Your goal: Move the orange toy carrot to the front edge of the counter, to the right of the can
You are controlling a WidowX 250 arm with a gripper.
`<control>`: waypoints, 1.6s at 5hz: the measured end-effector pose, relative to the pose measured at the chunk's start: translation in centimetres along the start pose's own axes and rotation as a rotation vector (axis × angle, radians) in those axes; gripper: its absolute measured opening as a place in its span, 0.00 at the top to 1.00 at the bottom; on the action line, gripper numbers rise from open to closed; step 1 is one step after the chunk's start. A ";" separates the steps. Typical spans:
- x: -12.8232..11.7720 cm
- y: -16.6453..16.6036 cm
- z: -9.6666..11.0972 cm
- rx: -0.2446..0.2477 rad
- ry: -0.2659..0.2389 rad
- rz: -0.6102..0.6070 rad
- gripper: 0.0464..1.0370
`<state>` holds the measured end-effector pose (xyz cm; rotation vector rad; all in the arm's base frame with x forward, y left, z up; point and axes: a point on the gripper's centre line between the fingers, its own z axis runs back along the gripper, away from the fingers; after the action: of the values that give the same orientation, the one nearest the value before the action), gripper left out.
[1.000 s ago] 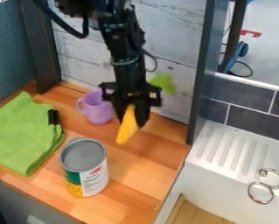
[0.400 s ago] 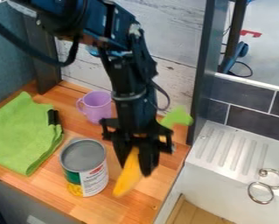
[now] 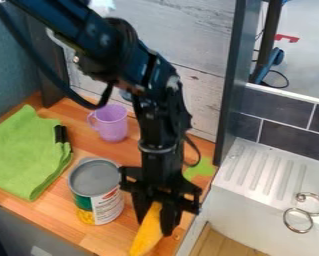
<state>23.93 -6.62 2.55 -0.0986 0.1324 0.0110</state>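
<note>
The black gripper (image 3: 156, 220) hangs low over the front right part of the wooden counter, shut on a yellow, elongated object (image 3: 147, 233) that points down and toward the front. A green leaf-like piece (image 3: 200, 169) shows behind the gripper on its right; it belongs to the yellow object. Just left of the gripper a tin can (image 3: 97, 191) with a green, white and yellow label stands upright. Farther back is an upright purple cup (image 3: 111, 123), its handle to the left.
A folded green cloth (image 3: 25, 152) lies on the counter's (image 3: 88, 243) left, with a black item (image 3: 61, 134) at its edge. Right of the counter are a dark upright post (image 3: 230, 75) and a white sink with a ribbed drainboard (image 3: 265, 172); metal rings (image 3: 298, 220) hang at its front.
The arm and gripper have moved toward the front and slightly right, carrying the yellow object past the can's right side. The green piece has shifted lower in the view. Can, cup and cloth stay put.
</note>
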 end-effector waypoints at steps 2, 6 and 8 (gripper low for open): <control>0.8 1.0 -2.1 0.063 0.019 0.072 0.59; -0.9 0.2 0.9 0.121 0.002 0.037 0.03; -3.6 1.1 5.2 0.148 -0.036 0.019 0.04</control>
<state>21.07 -5.06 8.01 0.0509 0.0973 0.0217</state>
